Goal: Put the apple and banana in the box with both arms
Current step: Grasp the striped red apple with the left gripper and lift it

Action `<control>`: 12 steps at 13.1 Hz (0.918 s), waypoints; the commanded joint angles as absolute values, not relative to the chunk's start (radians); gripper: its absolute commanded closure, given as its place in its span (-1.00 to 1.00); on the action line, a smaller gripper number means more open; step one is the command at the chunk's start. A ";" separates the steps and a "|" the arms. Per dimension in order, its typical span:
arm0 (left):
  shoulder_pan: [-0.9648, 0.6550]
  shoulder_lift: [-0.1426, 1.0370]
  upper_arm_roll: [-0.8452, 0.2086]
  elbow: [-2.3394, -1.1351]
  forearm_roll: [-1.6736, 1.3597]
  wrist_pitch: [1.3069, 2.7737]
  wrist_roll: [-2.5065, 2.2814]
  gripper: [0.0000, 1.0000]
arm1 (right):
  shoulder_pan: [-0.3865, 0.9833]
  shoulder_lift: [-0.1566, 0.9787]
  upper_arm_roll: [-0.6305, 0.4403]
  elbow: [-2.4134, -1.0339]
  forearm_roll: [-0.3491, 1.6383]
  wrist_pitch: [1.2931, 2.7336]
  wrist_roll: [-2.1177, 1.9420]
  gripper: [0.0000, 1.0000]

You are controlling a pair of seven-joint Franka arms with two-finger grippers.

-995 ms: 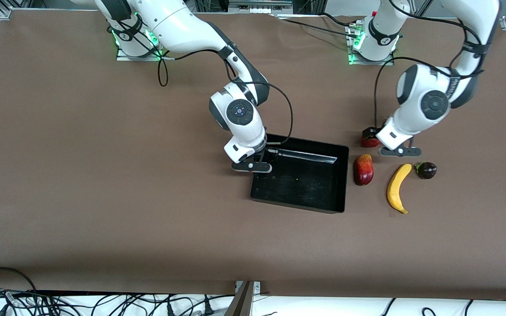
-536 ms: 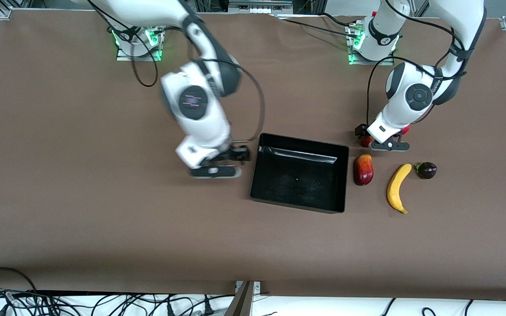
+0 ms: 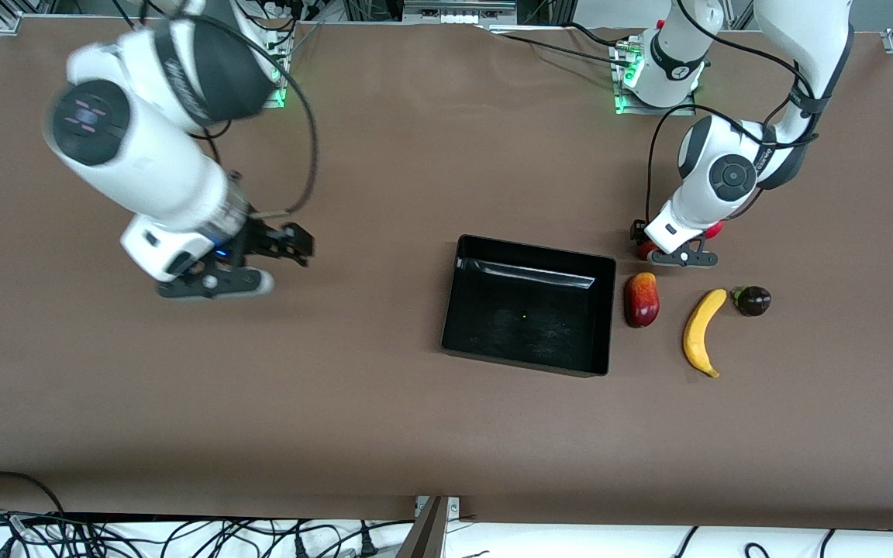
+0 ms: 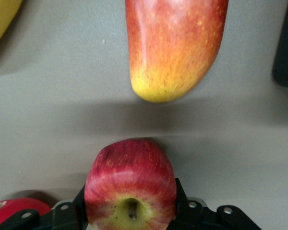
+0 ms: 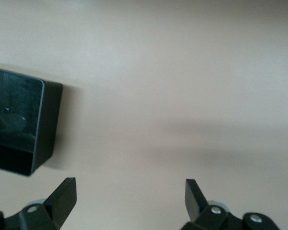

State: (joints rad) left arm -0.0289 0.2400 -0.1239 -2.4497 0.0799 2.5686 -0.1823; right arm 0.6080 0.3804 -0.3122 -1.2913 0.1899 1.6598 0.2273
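Observation:
The red apple [image 4: 130, 191] with pale yellow streaks sits on the table, and my left gripper [image 4: 130, 203] is shut on it, with a black finger against each side. In the front view only a sliver of the apple [image 3: 649, 250] shows under my left gripper [image 3: 643, 239]. The yellow banana [image 3: 702, 333] lies on the table nearer the front camera than the apple; its end also shows in the left wrist view [image 4: 2, 14]. The black box [image 3: 525, 359] holds nothing. My right gripper [image 3: 291, 246] is open and empty over bare table toward the right arm's end, shown open in its wrist view [image 5: 129, 196].
A red-and-orange mango [image 3: 641, 300] lies between the box and the banana, close to the apple [image 4: 175, 48]. A dark purple fruit [image 3: 753, 300] sits beside the banana. A red pomegranate [image 3: 715, 229] peeks out by the left arm. The box corner [image 5: 38, 124] shows in the right wrist view.
My right arm has swung away from the box toward its own end of the table, gripper open. My left gripper came down around the apple and closed on it.

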 commanded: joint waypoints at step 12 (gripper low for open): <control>-0.133 0.418 -0.308 -1.667 0.021 1.842 -0.497 1.00 | 0.311 -0.086 -0.161 -1.838 -0.026 1.782 0.061 -1.00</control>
State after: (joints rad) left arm -0.0884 0.2955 -0.3086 -1.7442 0.0327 1.7932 -0.4441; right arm 0.3232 -0.0606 -0.1720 -1.8042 -0.0085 1.7556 0.0730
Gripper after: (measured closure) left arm 0.339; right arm 0.000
